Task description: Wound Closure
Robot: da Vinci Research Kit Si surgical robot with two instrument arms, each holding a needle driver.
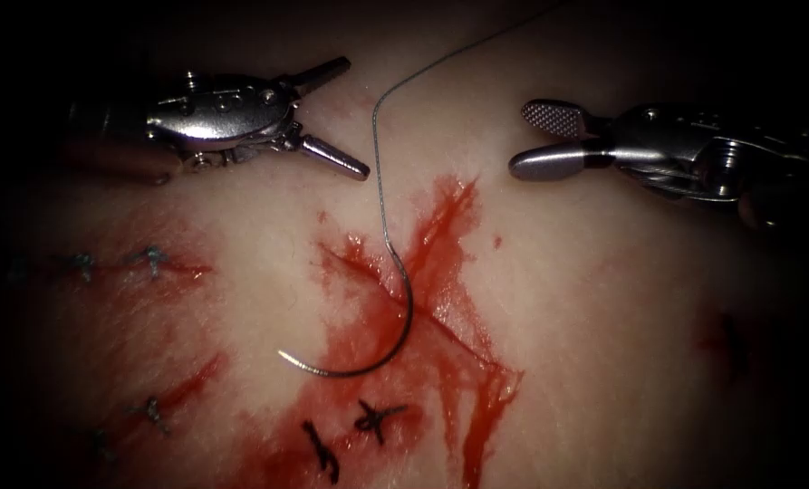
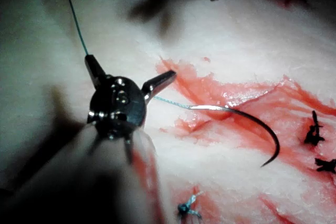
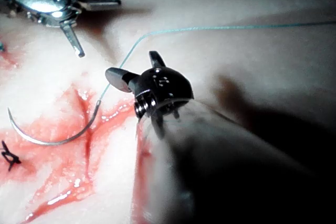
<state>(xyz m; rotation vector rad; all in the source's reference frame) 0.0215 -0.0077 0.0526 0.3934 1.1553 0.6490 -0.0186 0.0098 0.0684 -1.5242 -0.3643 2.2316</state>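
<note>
Nearest the endoscope, low on the tissue (image 1: 603, 362), two dark knotted stitches (image 1: 379, 422) sit in the red fluid (image 1: 449, 299) at the lower end of the cut (image 1: 440, 321).

Just beyond them lies the needle (image 1: 395, 340), free of both tools and resting flat on the tissue's surface; no part of its curve appears buried. Its arc opens up and to the left in the endoscope view: the point (image 1: 282, 355) lies on the left of the cut, the belly of the curve crosses the red fluid, and the swaged end (image 1: 393, 255) rises over the cut. From there the thread (image 1: 379, 154) runs straight up the picture between the two tools, then bends away toward the upper right.

Farther back, the left tool (image 1: 348, 118) hovers above the tissue on the left of the cut with its jaws spread wide and nothing between them. The right tool (image 1: 549, 140) hovers on the right of the cut, its jaws also parted and empty; the right wrist view shows the thread passing close beside them without being gripped.

The needle lies below both tools, toward the endoscope. Judged from these views, the swaged end and the thread beside the jaws sit nearer the left tool than the right, and the point too lies clearly nearer the left tool's side.
</note>
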